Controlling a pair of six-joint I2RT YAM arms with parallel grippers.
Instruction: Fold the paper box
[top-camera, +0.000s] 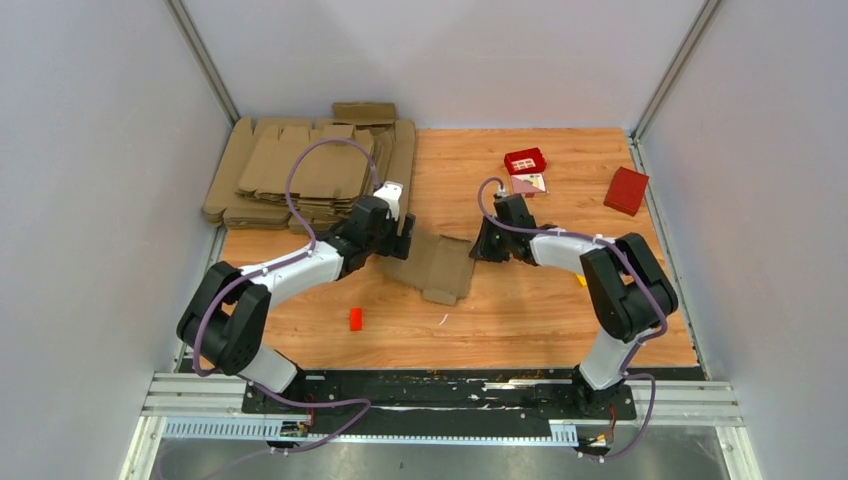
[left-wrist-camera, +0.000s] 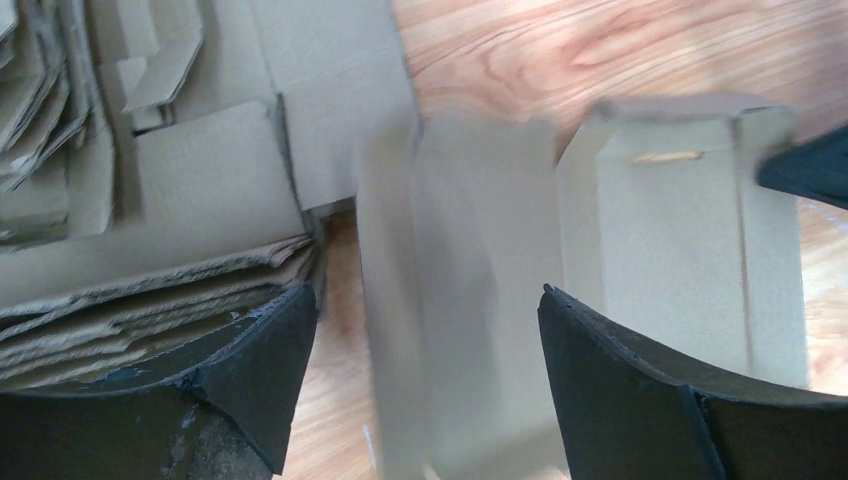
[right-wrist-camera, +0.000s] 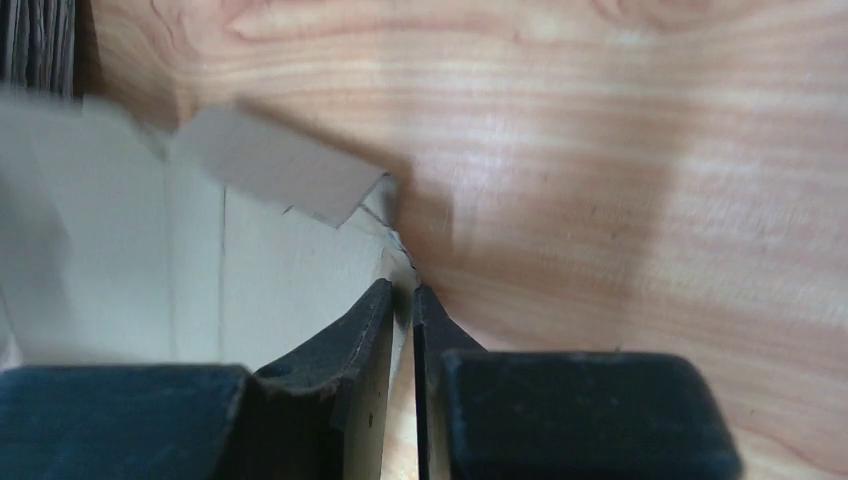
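Paper box, a flat brown die-cut cardboard blank (top-camera: 440, 264), lies mid wooden desk (top-camera: 560, 312) between both arms. Pile of flat brown cardboard blanks (top-camera: 300, 170) sits at the far-left corner. Left tool (left-wrist-camera: 428, 300) gapes wide, straddling the blank's left part. Right tool (right-wrist-camera: 403, 290) is pinched onto its right edge. Small red box (top-camera: 626, 190) far right.

Right gripper (right-wrist-camera: 403, 292) pinching an edge of the paper box (right-wrist-camera: 120, 260) — jaws almost together, wooden table (right-wrist-camera: 620, 200) beyond
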